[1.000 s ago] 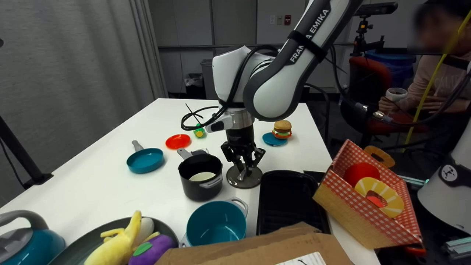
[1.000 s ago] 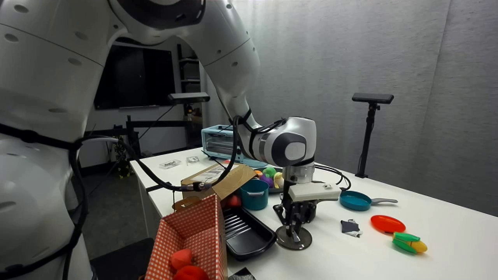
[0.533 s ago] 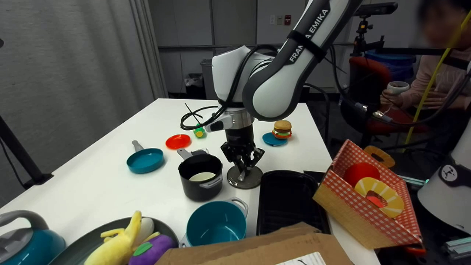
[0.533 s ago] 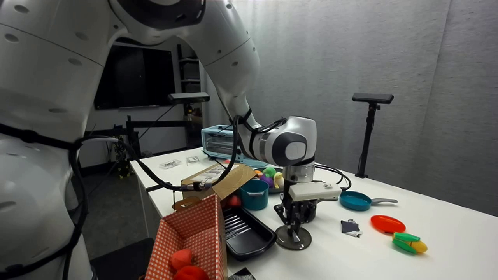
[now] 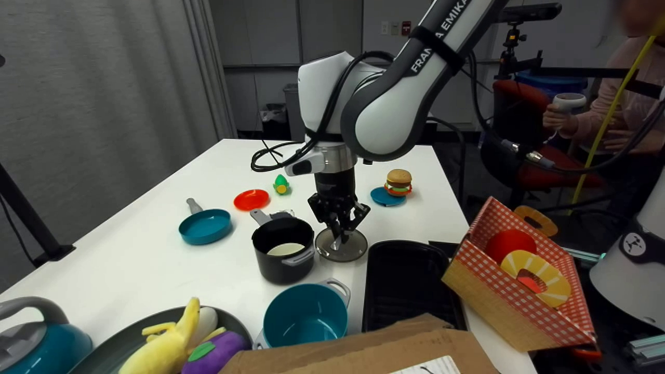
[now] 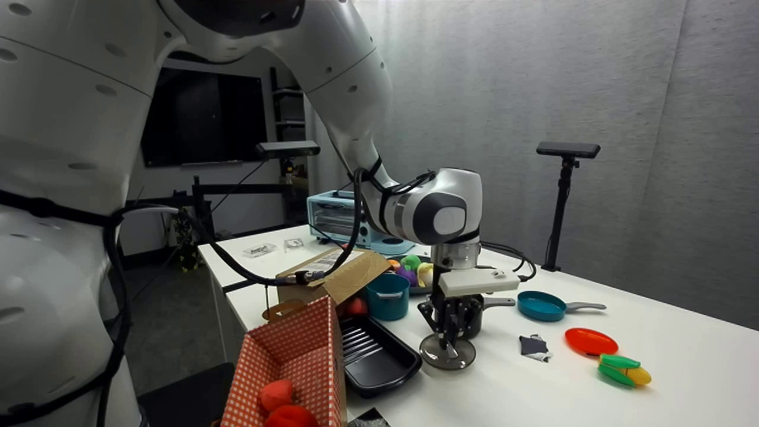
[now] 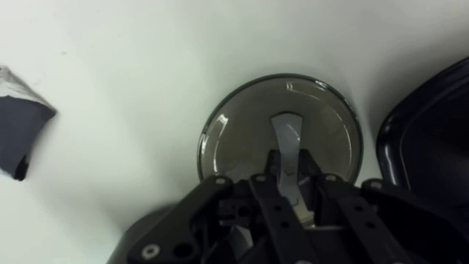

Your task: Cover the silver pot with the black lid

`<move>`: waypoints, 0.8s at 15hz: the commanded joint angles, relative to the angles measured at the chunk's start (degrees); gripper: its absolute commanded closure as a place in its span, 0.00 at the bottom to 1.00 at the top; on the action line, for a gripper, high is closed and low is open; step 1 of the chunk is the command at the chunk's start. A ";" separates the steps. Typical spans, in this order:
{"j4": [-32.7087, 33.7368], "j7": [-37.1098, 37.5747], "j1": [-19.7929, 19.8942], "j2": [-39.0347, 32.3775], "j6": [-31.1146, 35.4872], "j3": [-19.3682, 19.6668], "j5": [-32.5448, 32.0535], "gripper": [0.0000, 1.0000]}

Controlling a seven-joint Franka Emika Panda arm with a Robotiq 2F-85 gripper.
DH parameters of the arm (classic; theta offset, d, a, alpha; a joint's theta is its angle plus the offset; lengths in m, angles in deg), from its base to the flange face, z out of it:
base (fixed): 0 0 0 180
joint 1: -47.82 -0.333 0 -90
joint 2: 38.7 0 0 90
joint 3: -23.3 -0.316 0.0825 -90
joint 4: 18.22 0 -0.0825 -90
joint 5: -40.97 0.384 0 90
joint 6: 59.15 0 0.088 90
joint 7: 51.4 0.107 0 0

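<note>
The silver pot (image 5: 274,267) looks dark grey here, with grey handles and a pale patch inside. It stands on the white table and shows partly behind the gripper in an exterior view (image 6: 476,327). The black lid (image 5: 354,250) is round, smoky and glossy with a grey centre handle; it also shows in an exterior view (image 6: 434,354) and in the wrist view (image 7: 245,124). My gripper (image 5: 339,236) is shut on the lid's handle, the fingers on both sides of it in the wrist view (image 7: 289,161). The lid hangs level, slightly above the table, beside the pot.
A black tray (image 5: 410,280) lies close beside the lid. A teal bowl (image 5: 306,317) stands near the pot. A teal pan (image 5: 205,227), a red disc (image 5: 251,200), a checkered box (image 5: 519,291) and a cardboard box (image 5: 374,345) are also around. A dark scrap (image 6: 535,347) lies on the table.
The gripper and arm have risen a little, and the lid has come up off the table with them. The pot and the other table objects have not moved.
</note>
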 commanded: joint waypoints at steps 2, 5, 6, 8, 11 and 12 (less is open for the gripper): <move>-1.56 2.25 1.01 5.70 -2.49 -1.81 2.12 0.96; -1.69 2.99 0.72 8.13 -3.46 -2.35 3.99 0.96; -1.61 3.16 0.59 8.70 -3.75 -2.45 4.53 0.96; -1.54 3.60 0.37 9.64 -4.31 -2.59 5.68 0.96; -1.27 4.71 0.02 10.46 -5.08 -2.59 6.42 0.96; -1.07 5.31 -0.11 10.56 -5.19 -2.59 6.59 0.96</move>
